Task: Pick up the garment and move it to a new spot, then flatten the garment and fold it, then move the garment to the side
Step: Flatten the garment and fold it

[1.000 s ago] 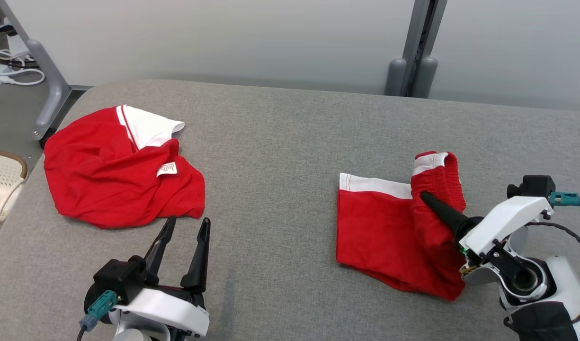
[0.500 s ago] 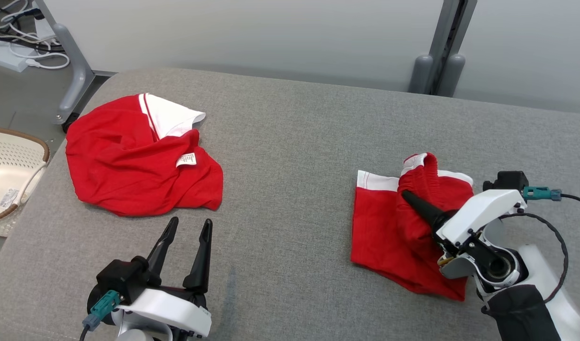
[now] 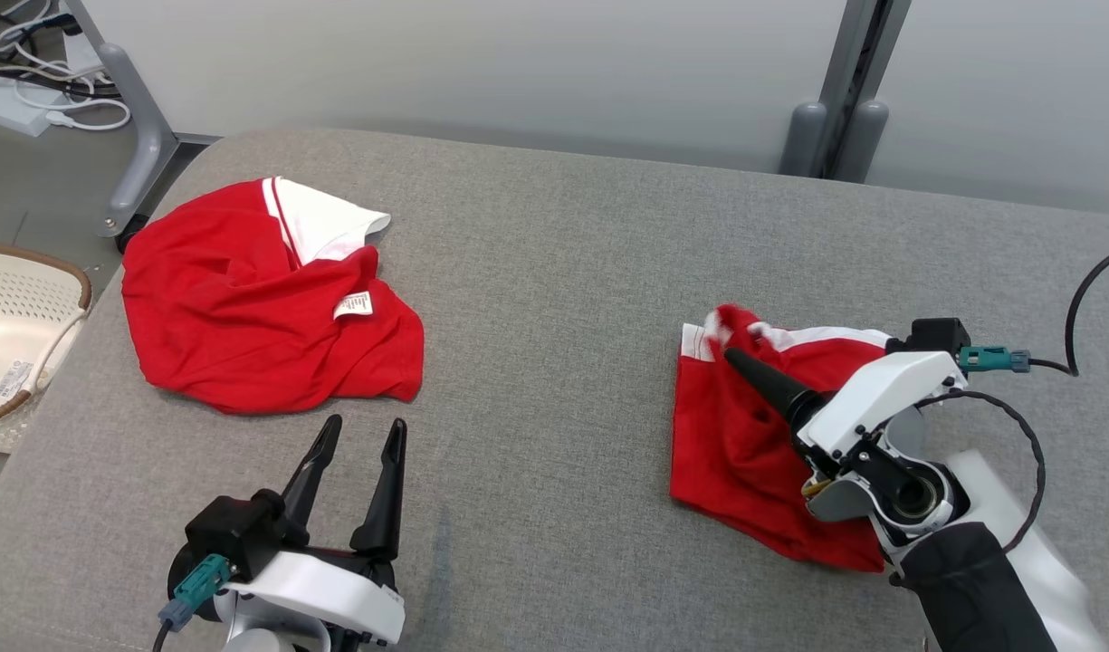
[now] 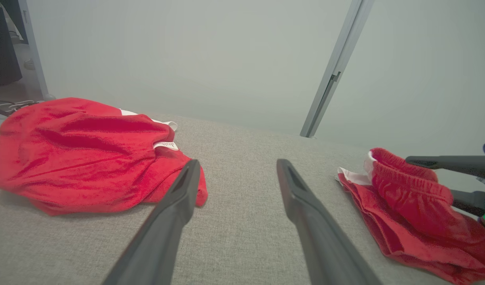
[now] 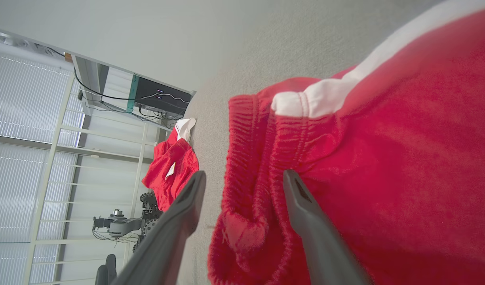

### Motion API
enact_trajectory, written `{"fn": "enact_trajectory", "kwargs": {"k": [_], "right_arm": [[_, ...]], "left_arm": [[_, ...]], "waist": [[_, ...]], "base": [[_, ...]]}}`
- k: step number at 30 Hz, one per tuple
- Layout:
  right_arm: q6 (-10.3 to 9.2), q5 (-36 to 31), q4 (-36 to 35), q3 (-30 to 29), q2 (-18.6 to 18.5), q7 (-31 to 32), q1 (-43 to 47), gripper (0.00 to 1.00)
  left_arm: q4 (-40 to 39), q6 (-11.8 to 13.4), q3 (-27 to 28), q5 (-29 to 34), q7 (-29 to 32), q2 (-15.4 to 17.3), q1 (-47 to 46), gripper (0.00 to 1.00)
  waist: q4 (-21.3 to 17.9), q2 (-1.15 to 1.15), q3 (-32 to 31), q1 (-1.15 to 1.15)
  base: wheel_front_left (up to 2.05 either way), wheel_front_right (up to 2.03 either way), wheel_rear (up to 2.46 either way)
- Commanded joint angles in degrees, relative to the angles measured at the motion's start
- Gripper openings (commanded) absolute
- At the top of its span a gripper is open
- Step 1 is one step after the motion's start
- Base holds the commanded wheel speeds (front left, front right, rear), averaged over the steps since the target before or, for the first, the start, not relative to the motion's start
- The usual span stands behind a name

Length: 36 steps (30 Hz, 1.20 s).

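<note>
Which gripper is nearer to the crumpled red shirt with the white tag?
Left. The left gripper sits just short of the red shirt, jaws open, not touching it. The right gripper is across the table, at the waistband of the red shorts.

The right gripper (image 3: pixel 737 360) points across the red shorts (image 3: pixel 731 453); a red shirt (image 3: pixel 246 335) lies apart.

Soft matt cloth garment (image 3: pixel 726 453); rough grey woven table cover (image 3: pixel 554 272)

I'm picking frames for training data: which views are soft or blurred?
Head view: evenly lit and sharp, only the right forearm and the cloth at the right fingertips smeared. Left wrist view: hazy, the wall washed out. Right wrist view: the red shorts close and soft, the blinds glaring bright.
</note>
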Motion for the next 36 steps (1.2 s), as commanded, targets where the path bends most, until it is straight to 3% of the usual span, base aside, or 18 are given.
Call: {"fn": "enact_trajectory", "kwargs": {"k": [1, 10, 22, 27, 36], "right_arm": [[0.14, 1.0, -0.1, 0.7, -0.3, -0.7, -1.0, 1.00], [0.14, 2.8, -5.9, 1.5, -0.8, -3.4, -0.8, 1.00], [0.14, -2.7, -15.0, -2.3, -9.3, -4.3, 5.1, 1.00], [0.14, -6.7, -14.8, -4.6, -10.9, -3.7, 8.0, 1.00], [0.14, -9.4, -6.3, -6.2, -7.2, 3.4, 8.0, 1.00]], "left_arm": [[0.1, -0.1, 0.3, 0.4, -0.1, 0.0, -0.9, 1.00], [0.0, -0.1, 0.9, 0.6, -0.1, 0.1, -0.5, 1.00], [-0.7, 0.2, 1.2, 1.0, -0.1, 0.4, 0.8, 1.00], [-0.9, 0.2, 1.2, 1.1, -0.1, 0.6, 0.8, 1.00], [-0.7, -0.1, 0.4, 1.1, -0.1, 1.1, -0.9, 1.00]], "waist": [[-0.2, 0.00, -0.1, 0.00], [-2.5, 0.00, -0.8, 0.00], [-5.3, 0.00, -2.2, 0.00], [-6.2, 0.00, -2.3, 0.00], [-5.6, 0.00, -0.9, 0.00]], "base": [[0.00, 0.00, 0.00], [0.00, 0.00, 0.00], [0.00, 0.00, 0.00], [0.00, 0.00, 0.00], [0.00, 0.00, 0.00]]}}
